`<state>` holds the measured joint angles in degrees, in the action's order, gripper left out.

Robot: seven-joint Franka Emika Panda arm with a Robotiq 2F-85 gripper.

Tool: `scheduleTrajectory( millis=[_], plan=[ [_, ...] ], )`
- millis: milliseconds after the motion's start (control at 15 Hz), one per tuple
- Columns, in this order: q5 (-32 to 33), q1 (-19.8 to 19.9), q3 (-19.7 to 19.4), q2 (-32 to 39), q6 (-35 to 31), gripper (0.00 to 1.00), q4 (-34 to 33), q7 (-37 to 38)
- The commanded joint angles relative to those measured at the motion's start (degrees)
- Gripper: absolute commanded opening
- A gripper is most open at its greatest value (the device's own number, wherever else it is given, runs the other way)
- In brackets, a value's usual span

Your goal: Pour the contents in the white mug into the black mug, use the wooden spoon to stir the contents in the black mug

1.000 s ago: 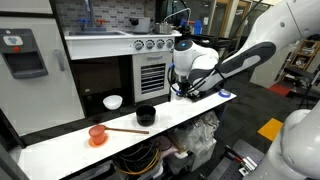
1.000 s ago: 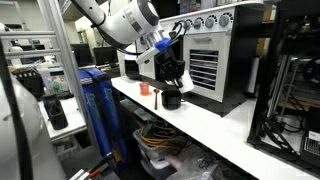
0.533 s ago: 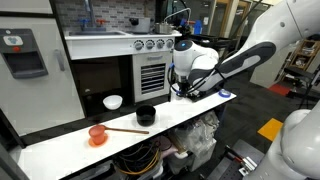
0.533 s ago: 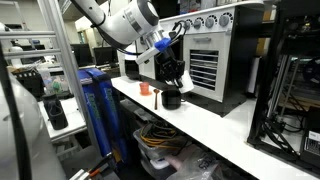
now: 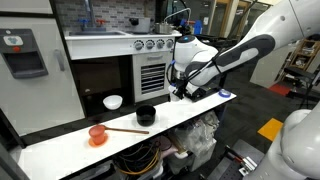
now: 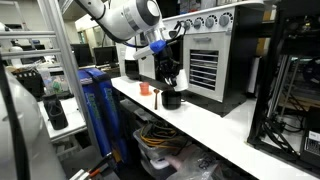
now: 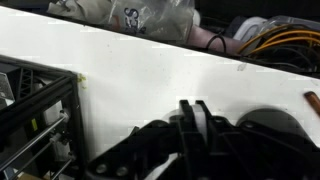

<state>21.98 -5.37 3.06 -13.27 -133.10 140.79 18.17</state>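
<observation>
The white mug (image 5: 113,102) is in my gripper, above the white counter, in front of the oven. The black mug (image 5: 146,114) stands to its left and also shows in an exterior view (image 6: 171,99). The wooden spoon (image 5: 126,130) lies flat in front of the black mug, one end by the orange-red cup (image 5: 97,135). My gripper (image 5: 181,92) hangs over the counter to the right of the black mug, holding the white mug. In the wrist view its fingers (image 7: 187,118) stand close together over bare counter, with a dark rounded shape, probably the black mug (image 7: 270,122), to their right.
A white oven with knobs (image 5: 150,62) stands right behind the mugs. A white appliance (image 5: 28,60) stands at the left end of the counter (image 5: 60,145). Bags and cables (image 7: 150,15) lie below the counter's front edge. A blue cabinet (image 6: 98,105) stands beside the counter.
The arm has shifted slightly, with the wrist and gripper turned a little. The black mug, spoon and orange-red cup have not moved.
</observation>
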Motion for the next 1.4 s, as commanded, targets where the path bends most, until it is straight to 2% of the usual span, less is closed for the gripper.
scheduleTrajectory(
  millis=[0,600,867,1333],
  plan=[
    [-5.83,2.18,0.05,-0.59,-0.83,0.02,-0.46,-0.24],
    [-11.46,7.53,-2.37,2.1,-2.5,0.02,-3.0,4.3],
    [-15.27,8.65,-3.71,3.66,-3.17,0.02,-4.32,4.16],
    [-16.63,10.5,-5.83,8.28,-4.42,0.02,-7.5,6.58]
  ],
)
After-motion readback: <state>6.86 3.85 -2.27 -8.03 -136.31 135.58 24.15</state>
